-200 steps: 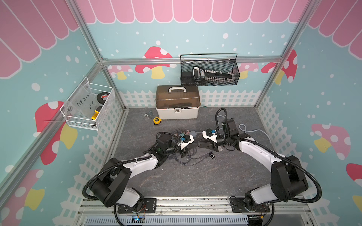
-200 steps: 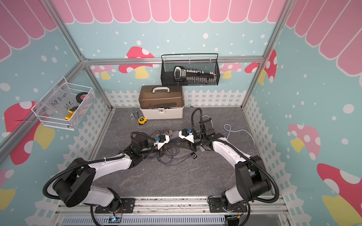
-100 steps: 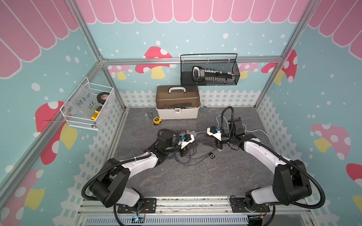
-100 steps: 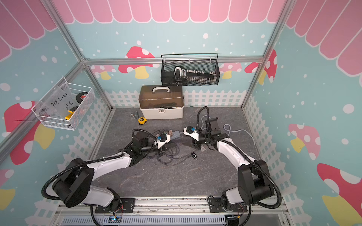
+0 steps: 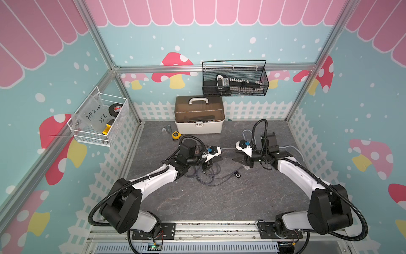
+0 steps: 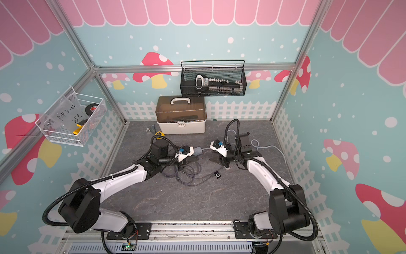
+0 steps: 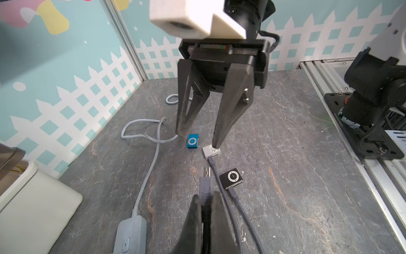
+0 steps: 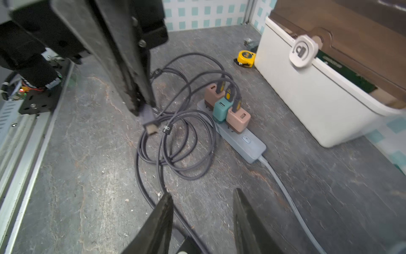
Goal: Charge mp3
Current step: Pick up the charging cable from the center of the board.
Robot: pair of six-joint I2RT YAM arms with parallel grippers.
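In both top views the black mp3 player lies on the table between the arms, and the right gripper hangs just behind it with its jaws apart. The left wrist view shows the left gripper clamped on a USB plug — and one right fingertip seemingly touching a white mp3 player, with a blue mp3 player just beside. In the right wrist view the plug hangs over coiled cables — near a power strip.

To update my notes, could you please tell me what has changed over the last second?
The right gripper drew back from the left gripper, toward the robot's right, jaws open and empty. The left gripper stayed put, shut on the grey cable plug; the black mp3 did not move.
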